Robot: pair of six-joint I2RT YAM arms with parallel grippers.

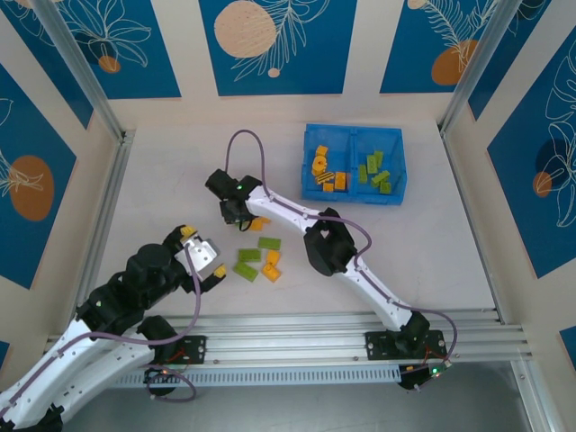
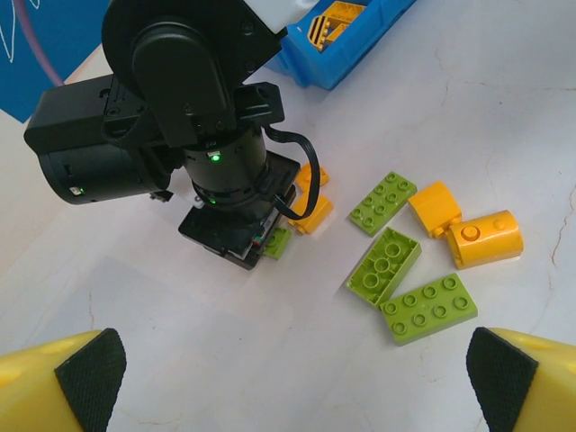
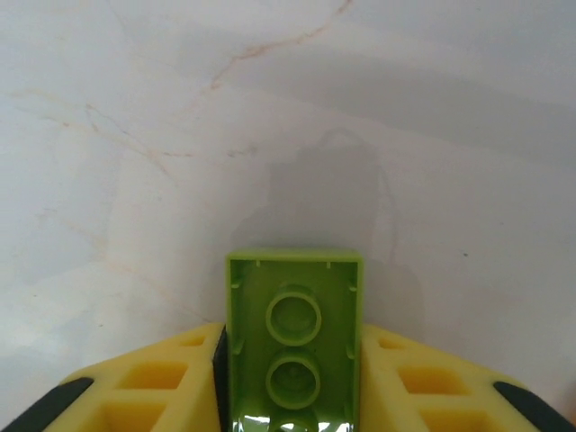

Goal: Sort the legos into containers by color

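**A:** Nearest the lens is a green brick (image 3: 294, 337), hollow underside showing, pinched flank to flank in the right tool (image 3: 294, 364). Its long axis runs 6 to 12, in line with the fingers.

**B:** Is it off the bench (image 3: 135, 135)?

**A:** Can't tell. Its shadow falls close ahead at 12, so it's low either way.

**B:** Where should it go?

**A:** Seen from overhead, the bin (image 1: 304, 166) sits at 2 o'clock of that tool, well apart. The left compartment (image 1: 337, 146) has the orange pieces and the right compartment (image 1: 380, 144) the green ones. My read is that the brick belongs in the right one, so it must cross the divider.

**B:** Which arm is nearer?

**A:** The right one, and it already has the piece. It reaches in from 5 o'clock, and the bin is within its sweep.

**B:** And the left tool (image 2: 297, 378)?

**A:** Jaws wide, holding nothing, high over the bench. The loose bricks (image 2: 385, 264), green and orange mixed, lie at 12 to 1 o'clock in its own view. Overhead they're just beside it at 3.

**B:** Any risk?

**A:** More orange pieces lie close against the right tool and could get knocked as it lifts.
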